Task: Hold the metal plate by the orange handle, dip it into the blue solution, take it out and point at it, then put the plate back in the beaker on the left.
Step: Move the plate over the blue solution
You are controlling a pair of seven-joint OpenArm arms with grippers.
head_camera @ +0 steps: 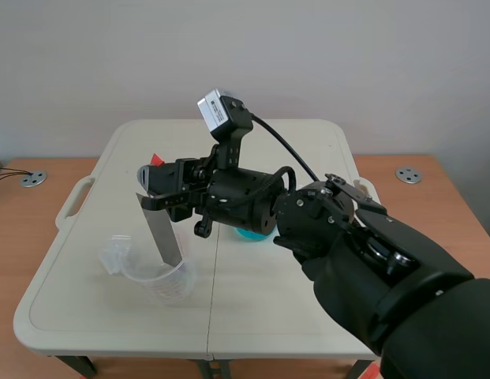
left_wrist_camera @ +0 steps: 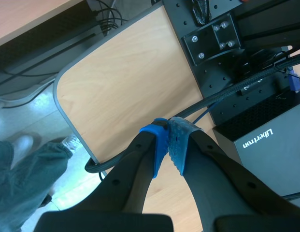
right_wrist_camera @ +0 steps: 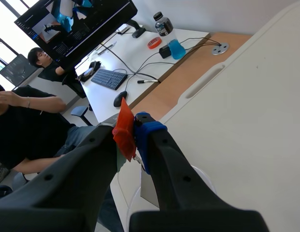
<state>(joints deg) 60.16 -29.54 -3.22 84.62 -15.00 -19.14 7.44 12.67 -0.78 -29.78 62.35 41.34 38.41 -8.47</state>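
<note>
My right hand (head_camera: pixel 155 188) is gripping the orange handle (right_wrist_camera: pixel 124 126) and holding the metal plate (head_camera: pixel 162 233) slightly tilted, its lower end in the clear beaker (head_camera: pixel 167 283) at the worktop's (head_camera: pixel 260 320) near left. My left hand (left_wrist_camera: pixel 170 141) is pinching nothing, its pads meeting.

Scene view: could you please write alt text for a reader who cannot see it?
The right gripper, coming in from the picture's right, holds a metal plate by its orange handle, the plate's lower end inside a clear beaker on the white table. A blue-green container shows partly behind the arm.
</note>
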